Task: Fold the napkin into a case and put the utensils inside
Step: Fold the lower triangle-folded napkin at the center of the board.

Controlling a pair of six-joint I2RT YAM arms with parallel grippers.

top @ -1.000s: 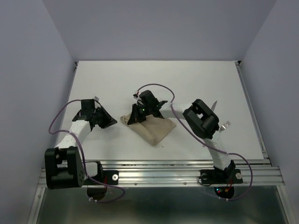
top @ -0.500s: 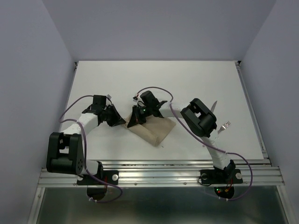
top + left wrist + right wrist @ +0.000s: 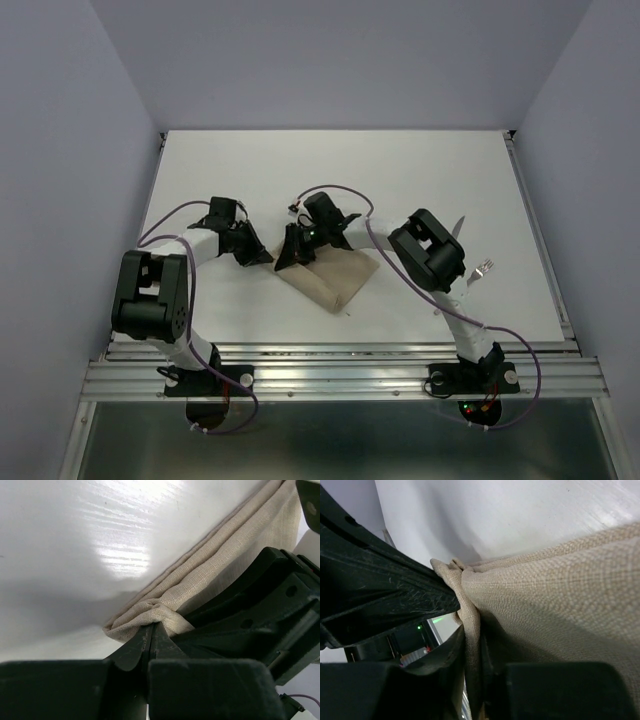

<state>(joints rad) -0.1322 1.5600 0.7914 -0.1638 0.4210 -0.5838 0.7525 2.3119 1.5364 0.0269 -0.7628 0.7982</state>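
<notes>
Top external: napkin (image 3: 335, 280) lies on the white table (image 3: 400, 170) as a folded, layered oblong. Left gripper (image 3: 151, 630) pinched tight on the napkin's left corner, cloth bunched at its fingertips. Right gripper (image 3: 472, 630) just beside it, clamped on a fold of the same corner. Utensils (image 3: 483, 268) well right of the napkin, past the right arm (image 3: 430, 255), partly hidden.

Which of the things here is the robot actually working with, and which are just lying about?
In the job:
napkin, pinched at one corner by the left pincer and the right pincer

Just there:
fork
second utensil, mostly hidden
white table
purple cables
metal rail
</notes>
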